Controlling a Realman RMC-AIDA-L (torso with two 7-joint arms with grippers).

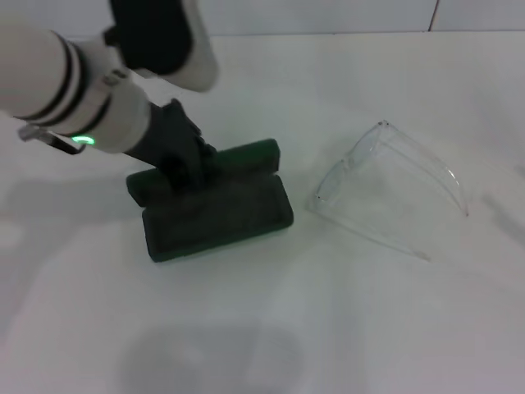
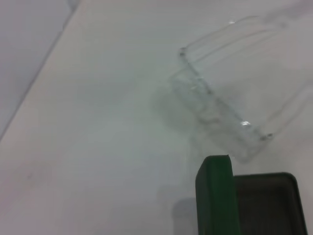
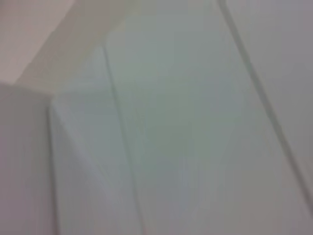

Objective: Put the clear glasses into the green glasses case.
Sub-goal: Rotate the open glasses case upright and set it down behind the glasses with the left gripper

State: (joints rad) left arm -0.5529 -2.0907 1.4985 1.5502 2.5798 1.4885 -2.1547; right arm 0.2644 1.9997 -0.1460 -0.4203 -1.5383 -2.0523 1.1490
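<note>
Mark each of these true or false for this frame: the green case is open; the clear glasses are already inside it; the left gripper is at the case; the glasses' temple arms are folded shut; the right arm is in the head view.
1. The green glasses case is open. True; its lid stands up.
2. The clear glasses are inside it. False; they lie on the table beside it.
3. The left gripper is at the case. True.
4. The temple arms are folded. False; they are spread open.
5. The right arm is in the head view. False; only the left arm shows.
</note>
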